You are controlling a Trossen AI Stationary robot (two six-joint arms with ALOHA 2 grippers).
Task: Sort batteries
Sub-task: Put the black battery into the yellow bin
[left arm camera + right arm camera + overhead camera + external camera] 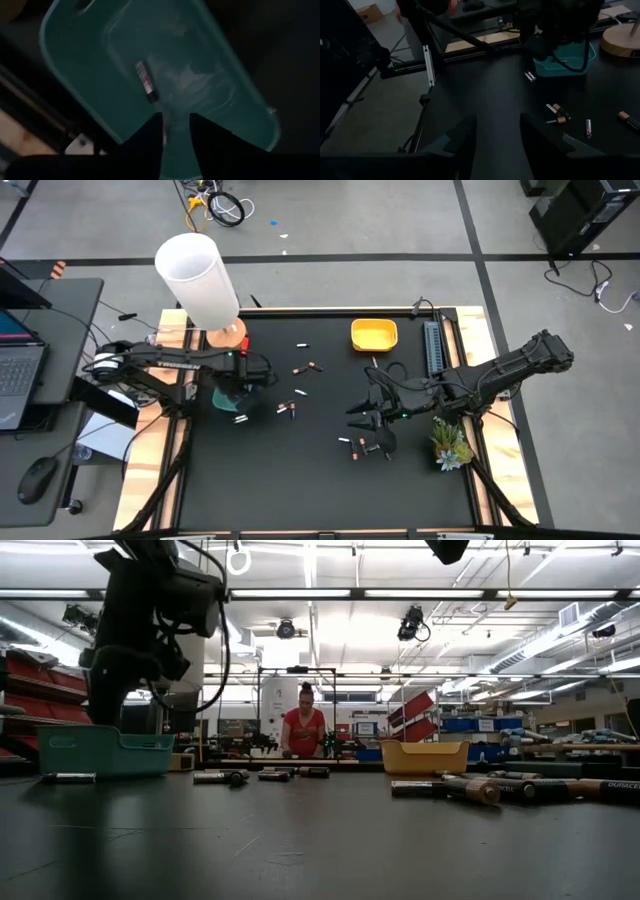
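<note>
Teal bin (100, 95) holding battery (145, 82), left pincer (175, 132) just above

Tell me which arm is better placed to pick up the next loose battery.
Right, probably. The right claw hangs open beside the loose batteries on the mat, while the left claw is over the teal bin.

Grey floor (400, 220) crossed by dark lines; ceiling strip lights (400, 593); shelving (30, 690); person (303, 725) seen behind table
</note>
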